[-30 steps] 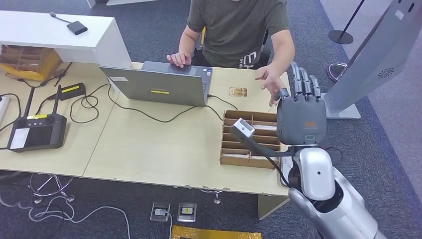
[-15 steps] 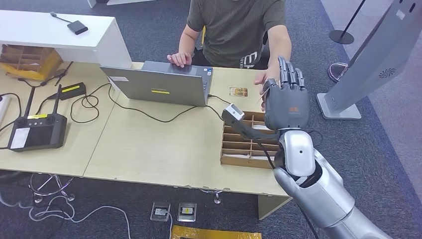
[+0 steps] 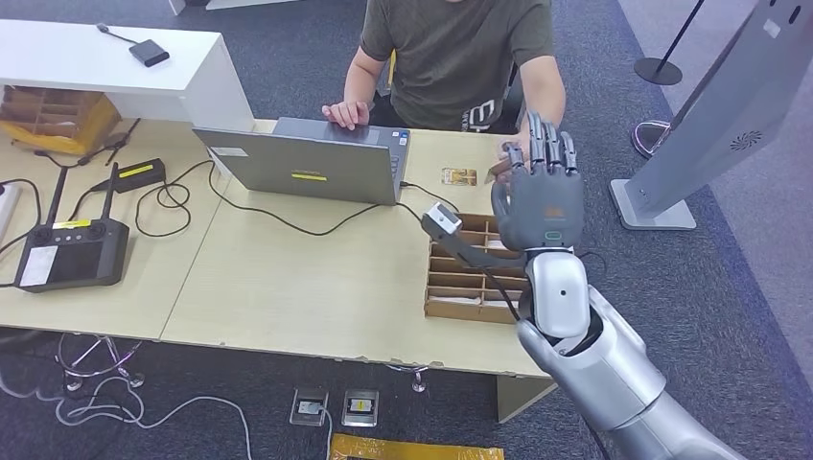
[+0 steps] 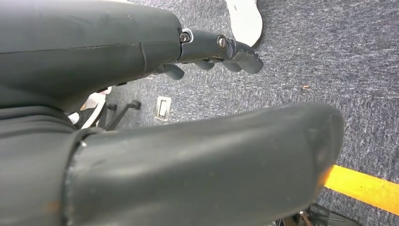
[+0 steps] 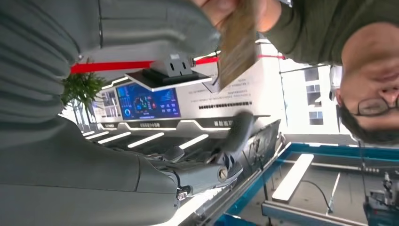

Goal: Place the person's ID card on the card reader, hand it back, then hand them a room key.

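Currently, the right hand [image 3: 540, 203] is raised over the far right part of the table [image 3: 288, 287], back toward the camera, fingers [image 3: 546, 149] extended upward and apart, holding nothing. The person's hand [image 3: 511, 158] is just beyond it, holding a brown card [image 3: 498, 171] at the robot's fingertips; in the right wrist view the card [image 5: 237, 44] is pinched in the person's fingers, near the robot's thumb but apart from it. A second card [image 3: 459, 176] lies flat on the table between the laptop [image 3: 312, 163] and the person's hand. A cardboard tray [image 3: 460, 278] with slotted compartments sits below the right hand. The left hand [image 4: 141, 94] hangs above the carpet [image 4: 329, 70]; its fingers [image 4: 235, 52] are open and extended and hold nothing.
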`<state>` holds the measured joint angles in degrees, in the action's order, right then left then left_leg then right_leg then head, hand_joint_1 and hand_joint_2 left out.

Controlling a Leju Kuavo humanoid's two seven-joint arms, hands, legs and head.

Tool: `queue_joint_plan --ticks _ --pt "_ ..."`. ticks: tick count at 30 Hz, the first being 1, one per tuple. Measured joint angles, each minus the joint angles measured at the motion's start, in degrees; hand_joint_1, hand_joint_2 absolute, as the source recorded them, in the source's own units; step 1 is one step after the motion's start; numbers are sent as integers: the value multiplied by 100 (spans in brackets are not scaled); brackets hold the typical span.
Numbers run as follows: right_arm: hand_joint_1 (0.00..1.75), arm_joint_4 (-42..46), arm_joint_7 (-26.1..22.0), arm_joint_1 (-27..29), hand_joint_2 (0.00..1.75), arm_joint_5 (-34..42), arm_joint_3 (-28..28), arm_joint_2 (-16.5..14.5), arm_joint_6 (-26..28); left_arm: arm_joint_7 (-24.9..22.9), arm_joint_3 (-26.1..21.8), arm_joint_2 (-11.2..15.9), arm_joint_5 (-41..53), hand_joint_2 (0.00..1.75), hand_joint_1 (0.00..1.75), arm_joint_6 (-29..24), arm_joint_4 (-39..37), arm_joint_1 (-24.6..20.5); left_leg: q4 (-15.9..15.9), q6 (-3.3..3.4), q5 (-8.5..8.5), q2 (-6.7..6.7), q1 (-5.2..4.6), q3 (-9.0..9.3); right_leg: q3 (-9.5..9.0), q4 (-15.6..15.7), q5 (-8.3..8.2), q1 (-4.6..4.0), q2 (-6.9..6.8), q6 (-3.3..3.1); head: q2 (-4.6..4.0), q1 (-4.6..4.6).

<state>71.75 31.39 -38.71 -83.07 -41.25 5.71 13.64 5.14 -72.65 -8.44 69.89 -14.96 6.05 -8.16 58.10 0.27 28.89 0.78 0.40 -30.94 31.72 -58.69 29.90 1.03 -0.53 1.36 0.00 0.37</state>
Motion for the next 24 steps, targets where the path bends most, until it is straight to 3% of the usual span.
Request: queue_joint_plan --ticks 11,18,24 --pt "0 -126 62 32 0 -487 108 74 -415 0 0 -2 -10 0 0 -48 0 3 1 0 0 -2 -1 10 1 2 -1 0 6 0 0 0" --pt "0 212 558 312 0 77 766 737 -1188 0 -1 3 37 0 0 30 0 22 4 2 2 -2 -3 12 -2 11 -2 2 5 2 0 1" --pt "0 698 784 1038 0 1222 2082 1351 -1477 -15 0 20 242 0 0 115 0 40 6 5 6 1 -3 12 -3 18 -2 2 0 3 0 0"
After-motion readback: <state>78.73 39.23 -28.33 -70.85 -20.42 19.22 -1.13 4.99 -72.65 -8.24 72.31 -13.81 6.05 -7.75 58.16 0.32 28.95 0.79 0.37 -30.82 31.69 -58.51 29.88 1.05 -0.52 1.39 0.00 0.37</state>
